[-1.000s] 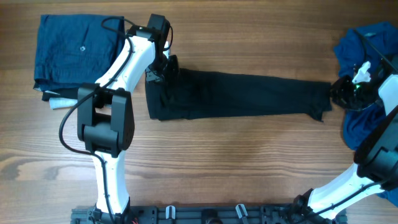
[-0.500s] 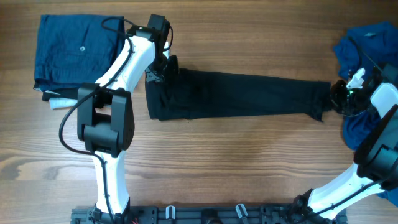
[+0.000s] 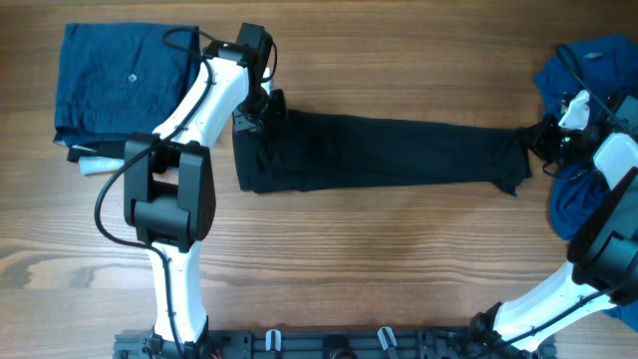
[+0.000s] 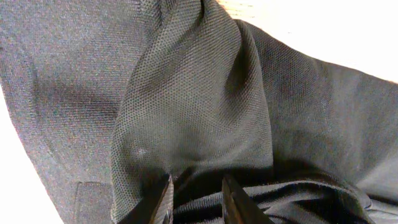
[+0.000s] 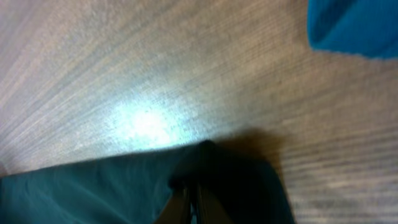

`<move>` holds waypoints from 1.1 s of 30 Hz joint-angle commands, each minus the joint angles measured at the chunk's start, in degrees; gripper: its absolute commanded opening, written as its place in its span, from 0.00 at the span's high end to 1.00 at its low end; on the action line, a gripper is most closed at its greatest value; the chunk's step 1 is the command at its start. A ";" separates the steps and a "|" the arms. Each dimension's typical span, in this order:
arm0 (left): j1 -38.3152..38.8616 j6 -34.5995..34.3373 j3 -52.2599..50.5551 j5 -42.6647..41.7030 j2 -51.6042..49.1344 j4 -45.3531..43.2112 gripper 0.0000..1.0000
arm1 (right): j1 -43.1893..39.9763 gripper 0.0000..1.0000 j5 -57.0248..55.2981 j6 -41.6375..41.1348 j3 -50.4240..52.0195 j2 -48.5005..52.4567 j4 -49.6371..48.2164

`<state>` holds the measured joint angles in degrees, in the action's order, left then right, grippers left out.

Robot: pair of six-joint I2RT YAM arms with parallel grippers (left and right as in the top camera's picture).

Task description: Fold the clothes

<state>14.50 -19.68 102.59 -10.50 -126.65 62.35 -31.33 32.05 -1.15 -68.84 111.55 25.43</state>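
Overhead: black shirt (image 3: 379, 152) lay stretched as one long narrow band across the middle of the desk (image 3: 349, 259), running left to right and nearer the far edge than the near one. The left claw (image 3: 261, 112) sat on the band's left end and the right claw (image 3: 546, 140) on its right end, close to the desk's right edge. A folded blue garment (image 3: 120, 85) lay flat in the far-left corner, with a white piece (image 3: 100, 167) sticking out from under its near edge. A loose blue heap (image 3: 588, 70) sat at the far-right corner, partly under the right arm. The overhead view couldn't resolve either grip. The left wrist view did: the left claw (image 4: 198, 200) was part open over the shirt's (image 4: 199, 93) mesh knit, fabric rising in a ridge from between the fingers (image 4: 165, 202), with flat cloth on both sides. The right wrist view was blurry but usable: the right claw (image 5: 189, 202) was closed tight, pinching a dark corner of the shirt (image 5: 93, 186) just over bare wood (image 5: 124, 62), with glare on the desk surface. An edge of the blue heap (image 5: 354, 25) showed in that view's top right, apart from the pinched corner. No logo marks could be made out in any view.
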 commanded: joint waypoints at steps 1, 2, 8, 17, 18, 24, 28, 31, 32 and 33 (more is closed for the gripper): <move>-0.26 -0.13 -0.22 0.59 -0.66 0.20 0.74 | -0.02 0.96 1.86 1.36 -0.02 0.76 -1.81; -0.26 -0.11 -0.22 0.59 -0.66 0.17 0.74 | -0.02 0.96 1.86 1.38 -0.04 0.76 -2.73; -0.26 -0.09 -0.22 3.17 -0.66 0.50 0.74 | -0.37 0.49 3.43 1.29 -4.00 -0.48 2.03; -0.26 -0.31 -0.22 3.13 -0.66 0.07 0.73 | 5.18 0.89 -7.65 -5.73 -4.63 -3.65 21.09; -0.26 -0.31 -0.22 3.13 -0.66 0.11 0.73 | 6.25 0.94 -11.21 -6.58 -3.13 -3.65 19.56; -0.26 -0.31 -0.22 3.13 -0.66 -0.02 0.73 | 7.91 0.96 -14.10 -6.56 4.33 -2.14 11.10; -0.26 -0.28 -0.22 3.13 -0.66 0.02 0.73 | 7.91 0.96 -19.17 -8.26 6.67 -1.01 9.70; -0.26 -0.28 -0.22 3.13 -0.66 0.04 0.73 | 7.91 0.96 -17.22 -8.26 6.43 -1.18 10.21; -0.26 -0.28 -0.22 3.13 -0.66 0.09 0.73 | 7.91 0.96 -16.31 -8.26 5.99 -1.18 10.99; -0.26 -0.31 -0.22 3.13 -0.66 0.20 0.73 | 7.91 0.96 -14.60 -7.87 4.79 -1.33 12.85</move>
<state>14.50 -19.68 102.59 -8.14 -126.65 62.52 -23.40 18.57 -8.40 -63.77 108.86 35.33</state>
